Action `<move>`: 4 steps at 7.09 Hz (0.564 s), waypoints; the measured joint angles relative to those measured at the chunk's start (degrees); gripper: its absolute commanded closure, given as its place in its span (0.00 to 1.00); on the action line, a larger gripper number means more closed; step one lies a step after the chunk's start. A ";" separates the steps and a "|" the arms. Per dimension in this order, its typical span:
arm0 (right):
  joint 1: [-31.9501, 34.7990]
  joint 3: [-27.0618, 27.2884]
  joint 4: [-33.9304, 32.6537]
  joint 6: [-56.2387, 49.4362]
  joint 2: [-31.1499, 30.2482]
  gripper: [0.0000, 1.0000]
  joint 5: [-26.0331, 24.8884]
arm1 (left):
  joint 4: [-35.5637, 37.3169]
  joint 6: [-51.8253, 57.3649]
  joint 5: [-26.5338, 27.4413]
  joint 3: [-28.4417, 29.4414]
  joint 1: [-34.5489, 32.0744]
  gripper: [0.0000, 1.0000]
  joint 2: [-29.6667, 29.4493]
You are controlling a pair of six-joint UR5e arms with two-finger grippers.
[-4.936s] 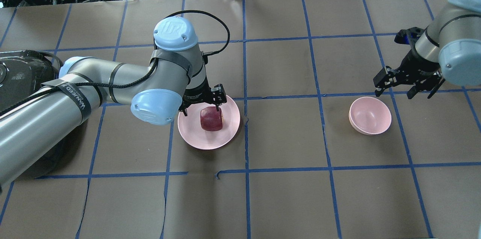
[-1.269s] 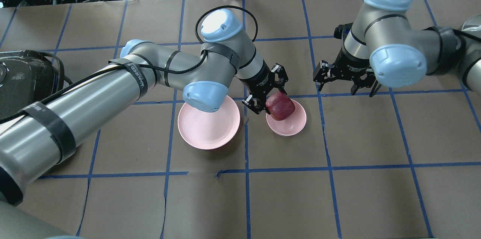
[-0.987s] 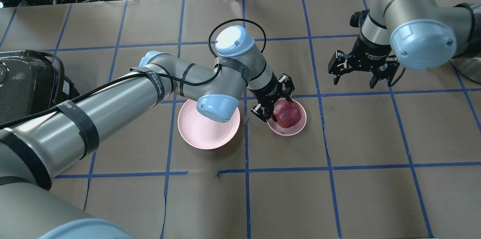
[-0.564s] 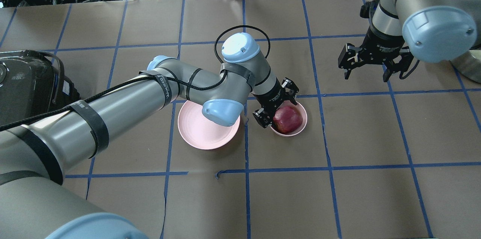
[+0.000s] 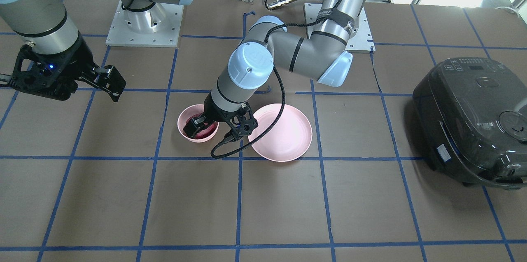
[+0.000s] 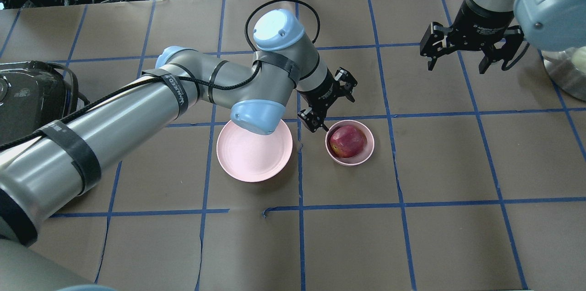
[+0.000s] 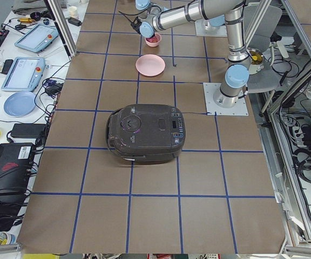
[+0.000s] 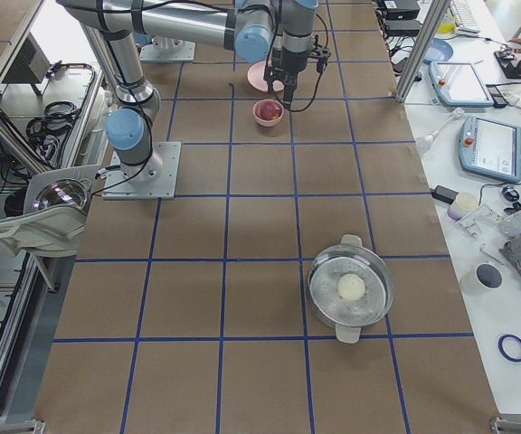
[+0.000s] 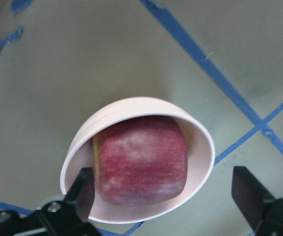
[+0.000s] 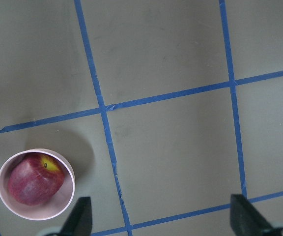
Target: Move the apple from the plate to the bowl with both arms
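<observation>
The dark red apple [image 6: 348,140] lies in the small pink bowl [image 6: 371,145], which stands just right of the bare pink plate [image 6: 254,151]. My left gripper [image 6: 333,104] is open and empty, lifted a little above and behind the bowl. In the left wrist view the apple [image 9: 141,160] fills the bowl [image 9: 203,135] between the spread fingers [image 9: 82,194]. My right gripper [image 6: 457,64] is open and empty at the far right. Its wrist view shows the bowl [image 10: 69,194] and the apple [image 10: 33,183] at lower left.
A black rice cooker [image 6: 27,99] stands at the table's left end. A metal pot [image 8: 351,289] holding a white lump stands at the right end. Cables and devices lie beyond the far edge. Blue tape lines cross the brown table cover.
The left gripper has let go of the apple in the bowl, opened and lifted back. The right gripper has moved higher up. Earlier, the bowl was shifted next to the plate.
</observation>
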 measured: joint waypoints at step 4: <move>1.03 -1.35 7.27 -0.43 -2.63 0.00 0.10 | -21.00 17.87 0.64 7.18 6.00 0.00 12.15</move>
